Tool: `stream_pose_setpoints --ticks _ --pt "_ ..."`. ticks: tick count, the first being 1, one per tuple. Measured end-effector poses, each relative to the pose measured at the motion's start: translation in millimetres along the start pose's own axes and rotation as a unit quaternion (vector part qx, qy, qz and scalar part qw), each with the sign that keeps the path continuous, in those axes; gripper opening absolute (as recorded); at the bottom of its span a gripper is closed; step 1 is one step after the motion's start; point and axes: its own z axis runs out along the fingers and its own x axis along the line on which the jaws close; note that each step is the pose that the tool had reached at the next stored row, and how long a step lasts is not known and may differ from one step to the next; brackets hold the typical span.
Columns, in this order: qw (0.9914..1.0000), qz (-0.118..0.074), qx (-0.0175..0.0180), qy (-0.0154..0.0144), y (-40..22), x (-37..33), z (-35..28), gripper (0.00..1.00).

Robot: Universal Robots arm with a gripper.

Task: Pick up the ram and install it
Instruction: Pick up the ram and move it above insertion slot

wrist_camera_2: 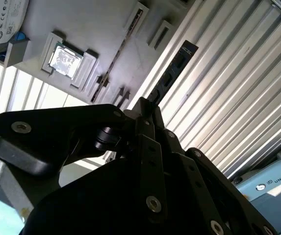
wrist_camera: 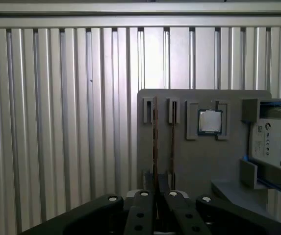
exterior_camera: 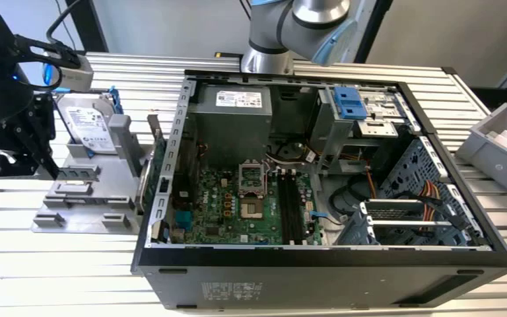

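The ram [wrist_camera_2: 175, 68] is a slim dark stick that juts out from between my gripper's black fingers [wrist_camera_2: 141, 128]. In the second wrist view it lies over the ribbed table, just off the grey holder's edge. My gripper [wrist_camera_2: 147, 110] is shut on its near end. In the first wrist view the ram [wrist_camera: 155, 147] shows as a thin edge-on strip running from my gripper [wrist_camera: 156, 192] over the holder [wrist_camera: 199, 161]. In the exterior view my gripper [exterior_camera: 11, 162] hangs at the far left, beside the holder [exterior_camera: 77, 211].
The open computer case [exterior_camera: 324, 254] fills the middle of the table, with its long black memory slots [exterior_camera: 290, 205] on the green board. The holder also carries a silver hard drive [exterior_camera: 86, 122] and a square chip [wrist_camera: 210, 121]. A grey bin [exterior_camera: 500, 142] stands at the right.
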Motion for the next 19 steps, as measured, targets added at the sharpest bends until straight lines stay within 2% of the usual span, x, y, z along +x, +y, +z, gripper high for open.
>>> stream_pose_setpoints --ticks 19 --pt "1.0 0.0 0.0 0.0 0.2 -0.5 -28.4 0.0"
